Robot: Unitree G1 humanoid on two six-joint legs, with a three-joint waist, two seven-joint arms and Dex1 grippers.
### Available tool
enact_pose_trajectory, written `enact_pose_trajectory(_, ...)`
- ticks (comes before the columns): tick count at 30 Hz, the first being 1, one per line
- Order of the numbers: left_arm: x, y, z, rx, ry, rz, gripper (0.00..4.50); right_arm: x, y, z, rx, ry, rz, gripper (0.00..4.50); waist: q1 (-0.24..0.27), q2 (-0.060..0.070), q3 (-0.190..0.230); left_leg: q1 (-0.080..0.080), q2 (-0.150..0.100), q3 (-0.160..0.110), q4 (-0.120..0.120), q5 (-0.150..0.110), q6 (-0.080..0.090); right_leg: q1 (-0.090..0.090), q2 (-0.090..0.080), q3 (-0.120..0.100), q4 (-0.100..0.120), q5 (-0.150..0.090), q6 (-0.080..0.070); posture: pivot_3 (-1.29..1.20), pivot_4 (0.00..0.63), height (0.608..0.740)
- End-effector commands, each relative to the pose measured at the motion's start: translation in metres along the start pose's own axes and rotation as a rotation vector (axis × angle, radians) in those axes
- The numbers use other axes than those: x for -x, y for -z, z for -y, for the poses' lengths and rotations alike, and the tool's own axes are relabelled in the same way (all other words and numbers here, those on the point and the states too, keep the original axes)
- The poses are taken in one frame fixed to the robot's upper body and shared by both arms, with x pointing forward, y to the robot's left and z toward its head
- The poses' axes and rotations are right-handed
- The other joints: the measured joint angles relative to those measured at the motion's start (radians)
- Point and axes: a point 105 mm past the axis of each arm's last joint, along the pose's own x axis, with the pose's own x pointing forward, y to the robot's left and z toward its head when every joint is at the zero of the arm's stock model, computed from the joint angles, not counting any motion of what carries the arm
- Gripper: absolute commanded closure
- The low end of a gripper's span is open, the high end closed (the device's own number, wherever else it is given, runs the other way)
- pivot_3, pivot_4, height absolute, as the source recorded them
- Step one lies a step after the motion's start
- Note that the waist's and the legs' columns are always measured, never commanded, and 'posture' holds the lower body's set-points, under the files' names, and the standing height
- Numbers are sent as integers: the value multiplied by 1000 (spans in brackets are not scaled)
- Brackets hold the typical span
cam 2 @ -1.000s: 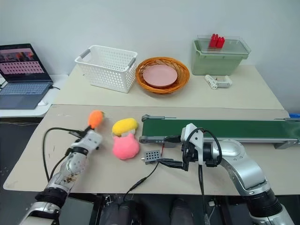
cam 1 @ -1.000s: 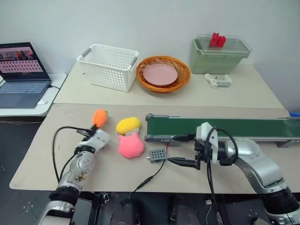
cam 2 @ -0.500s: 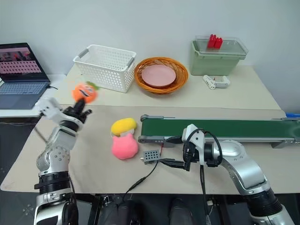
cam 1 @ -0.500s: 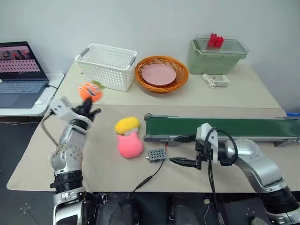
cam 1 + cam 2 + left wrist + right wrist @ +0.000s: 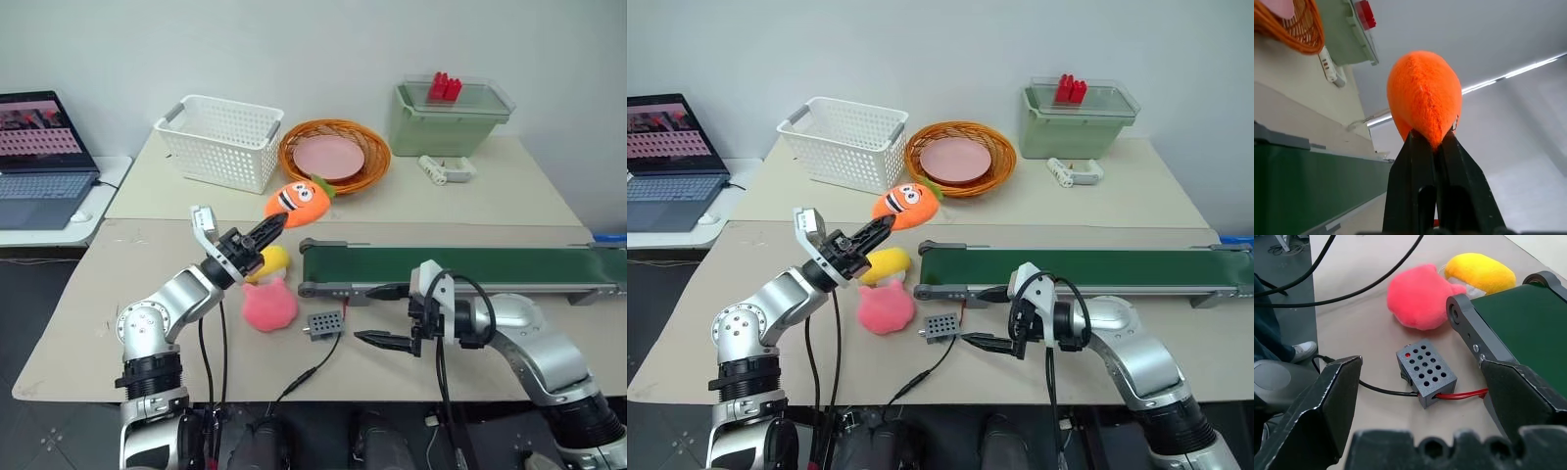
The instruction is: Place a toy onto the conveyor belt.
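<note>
Left claw (image 5: 263, 229): clamped together on the narrow tail end of the toy, pinching only the tip so the plush body juts forward, free to drop.
Toy (image 5: 298, 197): orange carrot plush with a face and a green tip, held in the air, up and to the near-left of the conveyor belt's left roller end; touching nothing but the claw.
Conveyor belt (image 5: 460, 266): dark green strip in a grey frame, lying across the counter; top surface bare, ready to take the toy.
Right claw (image 5: 377, 314): spread apart and holding nothing, hovering low just in front of the belt's left end, probably parked clear of the drop zone.
Grey box (image 5: 1426, 372): small perforated unit with a red light, wired by a red lead, on the counter just in front of the belt's left end; likely the belt's control.
Yellow plush (image 5: 266, 260) and pink plush (image 5: 269, 305): lying touching each other, just left of the belt's left end, under the left arm; not the ones to move.
Counter (image 5: 176, 328): beige, bearing the belt and both loose plushes.
Step in hand: carrying the toy toward the belt; not yet over it.
</note>
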Motion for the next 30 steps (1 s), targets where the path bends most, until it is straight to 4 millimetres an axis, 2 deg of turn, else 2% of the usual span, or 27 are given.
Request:
enact_pose_trajectory(1, -15, 4, -5, 18, -33, -54, 4479, 6, -11, 0, 43, 26, 28, 0, 1, 0, 0, 0, 0, 0, 0, 0, 0, 0, 0, 0, 0, 1, -2, 0, 150, 740)
enact_pose_trajectory(9, -33, 27, -29, 20, -151, -236, 4479, 7, -11, -1, 41, 43, 28, 0, -2, 0, 0, 0, 0, 0, 0, 0, 0, 0, 0, 0, 0, 1, -2, 0, 150, 740)
enact_pose_trajectory(16, -26, 37, -64, 33, -317, -289, 4479, 9, -12, -2, 39, 61, 31, 0, -3, -1, 0, 0, 0, 0, -1, 0, 0, -1, 0, 0, 0, 1, -2, 0, 150, 740)
enact_pose_trajectory(21, -25, 36, -69, 29, -328, -287, 4479, 9, -11, -2, 37, 65, 31, 0, -4, -1, 0, 0, 0, 0, -1, 0, 0, -1, 0, 0, -1, 1, -2, 0, 150, 740)
enact_pose_trajectory(23, -26, 35, -66, 17, -307, -285, 3855, 9, -11, -1, 39, 67, 29, 0, -4, -1, 0, 0, 1, 0, -1, 0, -1, -1, 0, 0, 0, 1, -2, 0, 150, 740)
enact_pose_trajectory(24, -26, 35, -64, 11, -296, -286, 3722, 10, -11, -1, 40, 68, 29, 0, -4, -1, 0, 0, 1, 0, -1, 0, -1, -1, 0, 0, 0, 1, -2, 0, 150, 740)
enact_pose_trajectory(25, -26, 35, -63, 8, -289, -287, 3190, 10, -11, -1, 40, 69, 28, 0, -3, -1, 0, -1, 1, 0, -1, 0, -1, -1, 0, 0, 0, 1, -2, 0, 150, 740)
enact_pose_trajectory(30, -29, 29, -58, -26, -278, -262, 1304, 9, -12, 0, 42, 66, 31, 0, -3, -1, 0, -1, 1, 0, -1, 0, -1, -2, 0, 0, 0, 1, -2, 0, 150, 740)
